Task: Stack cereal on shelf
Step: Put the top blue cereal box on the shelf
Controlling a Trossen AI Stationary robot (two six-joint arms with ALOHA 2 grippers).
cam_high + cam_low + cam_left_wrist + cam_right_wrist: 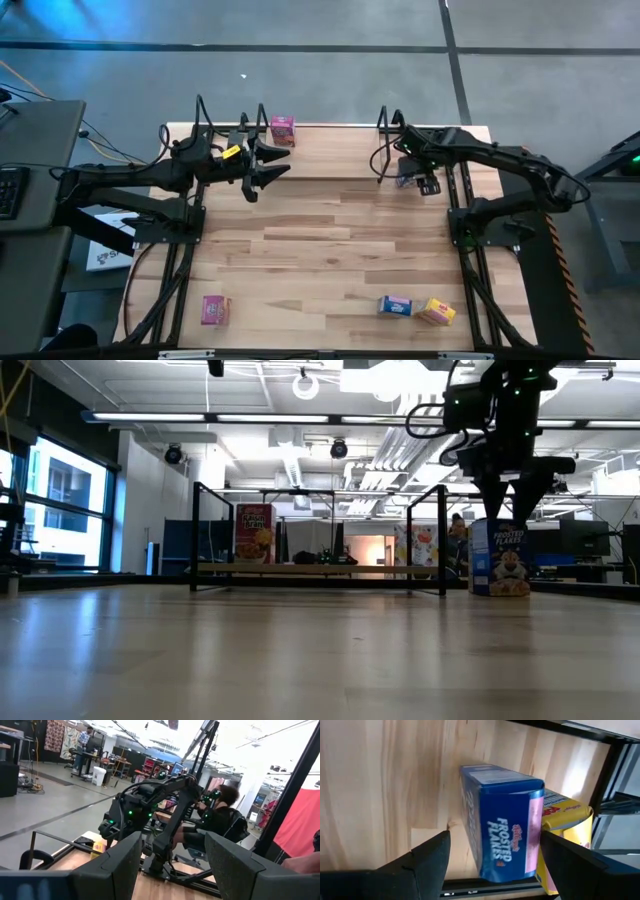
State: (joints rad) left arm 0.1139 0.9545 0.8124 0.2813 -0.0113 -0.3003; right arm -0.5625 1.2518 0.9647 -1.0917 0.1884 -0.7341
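Note:
The shelf (330, 170) stands along the table's far edge. A pink cereal box (283, 130) stands upright on its left part and also shows in the low view (254, 533). A blue cereal box (502, 837) stands upright on the table just right of the shelf's right upright (441, 540). A yellow box (567, 817) is right beside it. My right gripper (520, 495) is open, pointing down just above the blue box (500, 557), one finger to each side. My left gripper (265, 168) is open and empty, near the pink box.
Three more boxes lie near the table's front edge: pink (215, 309) at the left, blue (395, 306) and yellow (437, 312) at the right. Bare wood lies between them and the shelf. A person sits beyond the table's right side (225, 817).

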